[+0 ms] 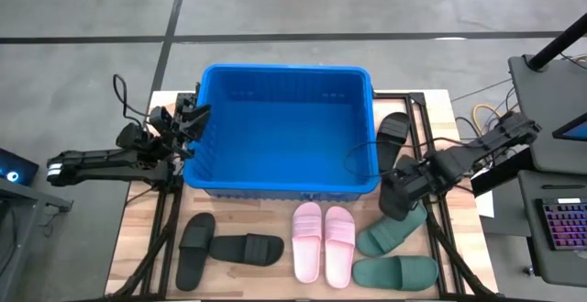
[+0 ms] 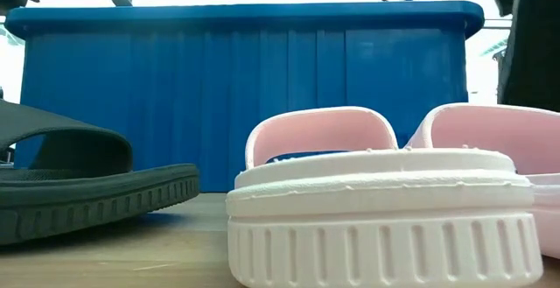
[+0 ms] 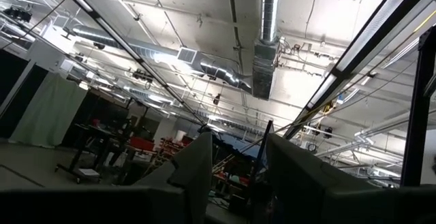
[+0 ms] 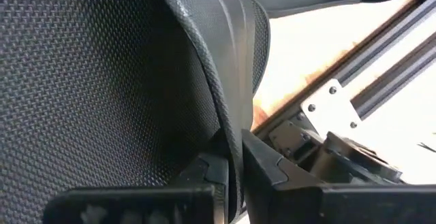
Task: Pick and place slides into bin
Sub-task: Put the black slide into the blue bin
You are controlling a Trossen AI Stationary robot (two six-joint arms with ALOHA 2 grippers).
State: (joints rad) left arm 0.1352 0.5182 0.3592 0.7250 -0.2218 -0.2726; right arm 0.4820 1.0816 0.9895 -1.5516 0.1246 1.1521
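Wooden table, concrete floor beyond; blue bin empty; beside it right gripper clamps a black slide.

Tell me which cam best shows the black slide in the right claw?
Right wrist view: the black slide fills the frame, its edge pinched between the right claw fingers. High view shows it only as a dark shape under that claw beside the bin. Low and left wrist views miss it.

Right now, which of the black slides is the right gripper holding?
The black slide at the bin's right front corner, clamped by its strap in the right gripper. The other black ones lie free: one beside the bin's right wall, two front left.
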